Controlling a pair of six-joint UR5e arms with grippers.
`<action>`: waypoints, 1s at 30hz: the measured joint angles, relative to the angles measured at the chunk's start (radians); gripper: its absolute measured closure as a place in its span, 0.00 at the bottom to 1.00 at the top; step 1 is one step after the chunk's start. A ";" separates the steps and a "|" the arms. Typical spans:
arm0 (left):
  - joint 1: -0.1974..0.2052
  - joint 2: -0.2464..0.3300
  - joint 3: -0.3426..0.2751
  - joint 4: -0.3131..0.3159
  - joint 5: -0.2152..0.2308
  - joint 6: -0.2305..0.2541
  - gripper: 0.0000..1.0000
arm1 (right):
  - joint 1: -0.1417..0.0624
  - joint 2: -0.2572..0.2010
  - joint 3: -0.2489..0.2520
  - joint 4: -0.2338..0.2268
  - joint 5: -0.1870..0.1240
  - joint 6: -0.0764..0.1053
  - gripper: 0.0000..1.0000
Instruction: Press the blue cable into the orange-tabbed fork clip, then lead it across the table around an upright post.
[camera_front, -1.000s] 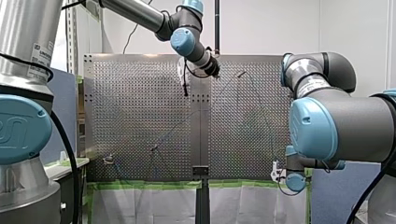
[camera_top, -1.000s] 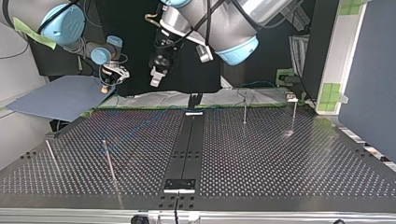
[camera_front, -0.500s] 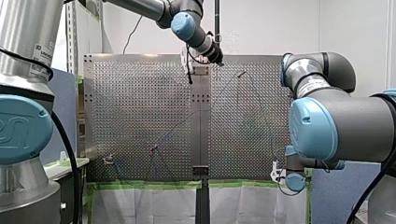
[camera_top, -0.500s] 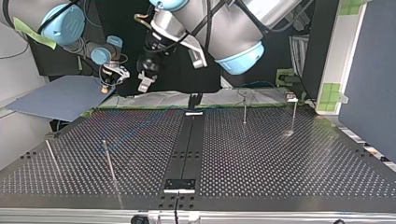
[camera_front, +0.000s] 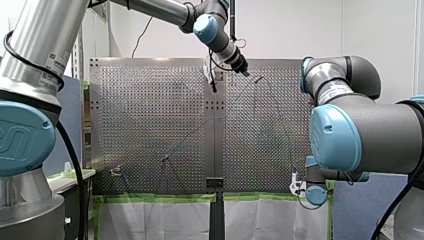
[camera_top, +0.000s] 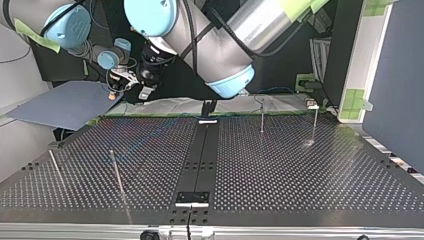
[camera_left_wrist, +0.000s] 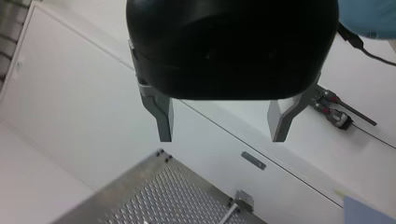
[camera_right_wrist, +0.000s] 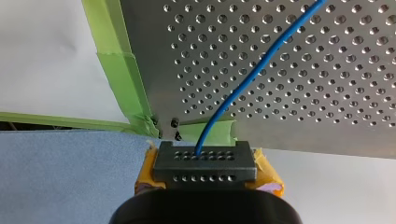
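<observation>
My left arm (camera_front: 165, 11) has swung its wrist toward three o'clock in the front view. It now hangs high over the counter's (camera_front: 150, 125) twelve o'clock edge, jaws apart and empty. My right arm's (camera_front: 360, 135) jaws, at five o'clock, clamp the blue cable (camera_right_wrist: 261, 65).

Four cameras around one perforated desk (camera_front: 150, 125).
The front view looked from between the arms (camera_front: 350, 135), straight at the desk; the top view looked down from above the opposite edge; both shared the surface and its posts (camera_top: 262, 120). The left wrist view looked past my left claw (camera_left_wrist: 222, 137) at a distant desk corner; the right wrist view hung close over green tape (camera_right_wrist: 114, 70) and the blue cable (camera_right_wrist: 252, 74).
</observation>
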 joint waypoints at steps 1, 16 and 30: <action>0.001 -0.010 0.010 -0.009 -0.001 -0.005 0.00 | 0.000 0.000 0.000 0.000 0.000 0.000 1.00; 0.010 -0.081 0.165 -0.059 -0.026 0.001 0.00 | -0.001 0.000 0.000 0.001 0.000 0.000 1.00; -0.004 -0.083 0.313 -0.075 -0.029 0.053 0.00 | 0.000 0.000 0.000 0.003 -0.003 0.000 1.00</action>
